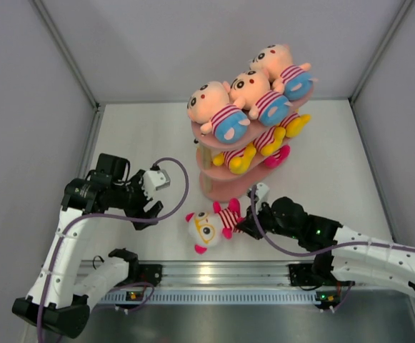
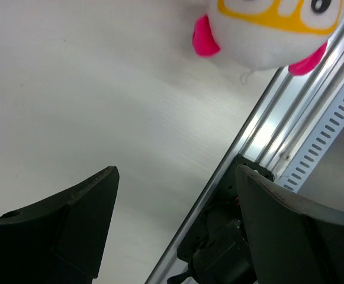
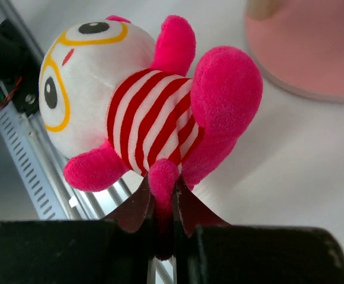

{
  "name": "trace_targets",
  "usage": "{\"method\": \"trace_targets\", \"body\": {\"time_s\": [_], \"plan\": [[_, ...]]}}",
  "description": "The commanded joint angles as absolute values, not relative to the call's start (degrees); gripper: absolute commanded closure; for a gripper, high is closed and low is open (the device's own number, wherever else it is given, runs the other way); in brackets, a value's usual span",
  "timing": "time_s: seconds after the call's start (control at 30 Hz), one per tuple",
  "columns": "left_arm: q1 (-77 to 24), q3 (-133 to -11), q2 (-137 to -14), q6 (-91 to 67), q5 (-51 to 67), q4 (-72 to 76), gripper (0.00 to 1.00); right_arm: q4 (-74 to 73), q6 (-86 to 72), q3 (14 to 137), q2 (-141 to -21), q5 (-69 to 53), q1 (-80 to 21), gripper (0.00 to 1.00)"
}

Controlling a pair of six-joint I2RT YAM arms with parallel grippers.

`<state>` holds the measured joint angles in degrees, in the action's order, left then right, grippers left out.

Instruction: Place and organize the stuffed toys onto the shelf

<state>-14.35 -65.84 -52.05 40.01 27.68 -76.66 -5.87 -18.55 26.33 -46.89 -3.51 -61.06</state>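
The pink shelf (image 1: pixel 218 187) stands mid-table. Three peach dolls in striped shirts and blue shorts lie on its top board (image 1: pixel 221 114). Yellow dolls (image 1: pixel 253 150) and a pink-legged one (image 1: pixel 277 157) lie on the middle board. A white-headed doll with yellow glasses, red-striped shirt and pink limbs (image 1: pixel 211 225) is beside the shelf's foot. My right gripper (image 1: pixel 246 223) is shut on one pink limb of it (image 3: pixel 163 189). The doll's head also shows in the left wrist view (image 2: pixel 266 29). My left gripper (image 1: pixel 152 204) is open and empty, left of the doll.
A metal rail (image 1: pixel 214 275) runs along the near table edge and shows in the left wrist view (image 2: pixel 290 136). Grey walls enclose the table on the left, back and right. The shelf's bottom board (image 3: pixel 308 53) lies just beyond the held doll.
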Motion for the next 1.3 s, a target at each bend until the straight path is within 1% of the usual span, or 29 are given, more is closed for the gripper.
{"method": "trace_targets", "body": {"time_s": [0.0, 0.03, 0.1, 0.13, 0.23, 0.37, 0.4, 0.5, 0.67, 0.8, 0.83, 0.9, 1.0, 1.1, 1.13, 1.2, 1.23, 1.27], "plan": [[-14.4, -66.7, -52.6, 33.0, 21.7, -70.9, 0.14, -15.5, -29.2, 27.3, -40.3, 13.2, -61.6, 1.00], [-14.4, -65.9, -52.6, 29.9, 18.3, -69.6, 0.14, -17.5, -31.1, 27.4, -39.3, 18.2, -61.4, 1.00], [-14.4, -65.4, -53.9, 26.6, 13.6, -66.4, 0.14, -21.9, -36.6, 27.8, -36.5, 23.3, -60.6, 1.00], [-14.4, -64.9, -54.4, 23.8, 9.0, -65.6, 0.14, -22.8, -40.9, 27.8, -35.6, 28.3, -60.4, 1.00], [-14.4, -64.3, -56.2, 20.5, 4.1, -64.3, 0.16, -21.4, -47.9, 26.2, -32.8, 35.1, -59.1, 1.00], [-14.4, -64.7, -56.5, 19.6, 5.7, -64.3, 0.16, -16.8, -54.5, 25.1, -35.8, 43.3, -58.7, 1.00], [-14.4, -64.9, -56.3, 19.3, 6.1, -64.4, 0.16, -13.0, -55.1, 25.3, -36.9, 45.7, -58.7, 1.00], [-14.4, -65.6, -55.8, 19.2, 6.4, -64.3, 0.15, -6.4, -55.3, 27.3, -43.4, 48.2, -58.6, 1.00], [-14.4, -65.1, -55.0, 18.9, 5.8, -64.3, 0.15, -2.1, -56.8, 34.4, -58.3, 50.2, -58.6, 1.00], [-14.4, -65.0, -54.7, 18.9, 5.5, -64.3, 0.15, -0.5, -60.5, 37.8, -66.8, 52.3, -58.6, 1.00], [-14.4, -64.9, -54.5, 18.9, 5.5, -64.3, 0.15, 4.2, -60.2, 38.1, -69.3, 52.5, -58.6, 1.00], [-14.4, -64.9, -54.4, 19.0, 5.5, -64.2, 0.15, 7.0, -58.4, 38.4, -72.0, 51.7, -58.5, 1.00], [-14.4, -64.9, -54.0, 19.3, 5.0, -64.4, 0.15, 5.5, -59.8, 40.9, -76.8, 49.8, -58.0, 1.00], [-14.4, -64.8, -53.3, 19.6, 4.8, -64.3, 0.15, 6.9, -61.4, 40.1, -79.7, 46.6, -56.9, 1.00], [-14.4, -64.7, -53.1, 19.8, 4.9, -64.4, 0.15, 7.4, -61.7, 39.7, -80.5, 46.0, -56.6, 0.99], [-14.4, -64.4, -52.9, 20.0, 4.8, -64.3, 0.15, 7.9, -62.0, 39.3, -80.9, 44.0, -55.9, 0.87], [-14.4, -64.3, -52.7, 20.0, 4.7, -64.4, 0.15, 7.9, -61.8, 39.0, -80.8, 43.5, -55.7, 0.79], [-14.4, -64.2, -52.6, 20.1, 4.8, -64.4, 0.15, 7.6, -61.7, 38.9, -80.5, 43.0, -55.9, 0.59]]}}
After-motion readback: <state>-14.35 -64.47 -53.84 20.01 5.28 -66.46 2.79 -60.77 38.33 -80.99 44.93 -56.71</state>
